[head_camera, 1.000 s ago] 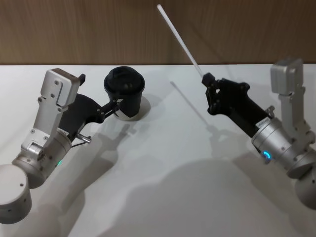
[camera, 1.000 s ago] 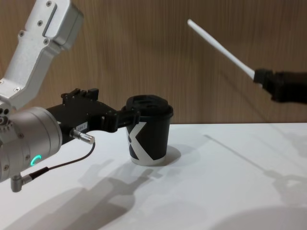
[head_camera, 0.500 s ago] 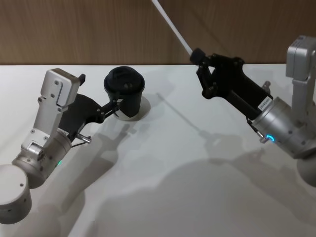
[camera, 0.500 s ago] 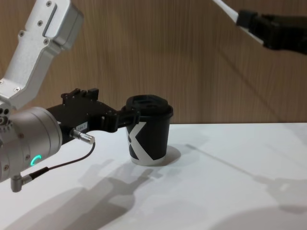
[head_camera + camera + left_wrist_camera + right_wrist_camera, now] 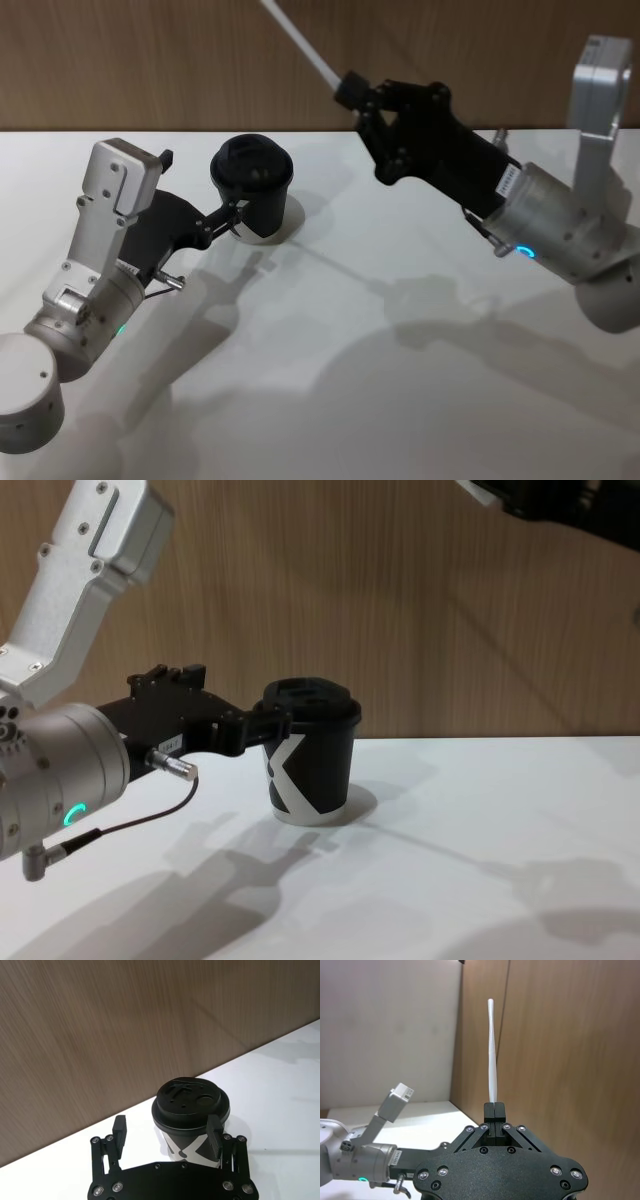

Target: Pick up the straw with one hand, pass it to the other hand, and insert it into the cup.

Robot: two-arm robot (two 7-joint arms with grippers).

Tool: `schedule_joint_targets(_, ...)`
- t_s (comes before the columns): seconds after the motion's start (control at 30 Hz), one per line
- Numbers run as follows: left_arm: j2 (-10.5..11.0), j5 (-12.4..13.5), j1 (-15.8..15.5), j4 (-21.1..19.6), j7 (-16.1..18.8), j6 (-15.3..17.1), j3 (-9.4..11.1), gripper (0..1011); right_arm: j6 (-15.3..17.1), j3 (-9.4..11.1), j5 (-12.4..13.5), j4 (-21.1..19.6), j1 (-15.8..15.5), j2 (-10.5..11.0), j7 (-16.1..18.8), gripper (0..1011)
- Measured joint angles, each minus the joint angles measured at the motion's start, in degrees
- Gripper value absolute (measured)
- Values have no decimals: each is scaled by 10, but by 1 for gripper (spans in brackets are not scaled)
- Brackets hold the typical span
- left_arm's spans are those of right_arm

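The left gripper (image 5: 236, 218) is held low, reaching forward and toward the robot's right, with its 2 fingers spread apart. A green ring (image 5: 72, 813) glows on its silver wrist. The right gripper (image 5: 350, 88) hangs high, angled up and toward the robot's left, its 2 fingers pinched together on the straw (image 5: 300, 42). A blue ring (image 5: 522, 250) lights its wrist.

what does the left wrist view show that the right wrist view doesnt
Left wrist view: the lidded cup standing at the fingers of the open left gripper. Right wrist view: the straw, pinched by one end in the shut right gripper, with the left arm farther off. Both: the wooden wall and the white table.
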Motion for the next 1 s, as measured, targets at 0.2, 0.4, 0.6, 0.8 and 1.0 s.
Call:
schedule_joint_targets(0.2,0,0,0,0,0,0,0,1003,-2,-18,4,17,22,-8,14,1)
schedule_joint_targets(0.4,0,0,0,0,0,0,0,1003,-5,-36,4,41,45,-19,21,1)
schedule_joint_targets(0.6,0,0,0,0,0,0,0,1003,-9,-49,2,63,62,-27,23,1)
schedule_joint_targets(0.8,0,0,0,0,0,0,-1,1003,-12,-58,1,78,72,-33,22,1)
schedule_joint_targets(1.0,-1,-11,3,-3,-8,-1,-7,1003,-14,-63,0,89,78,-36,20,1)
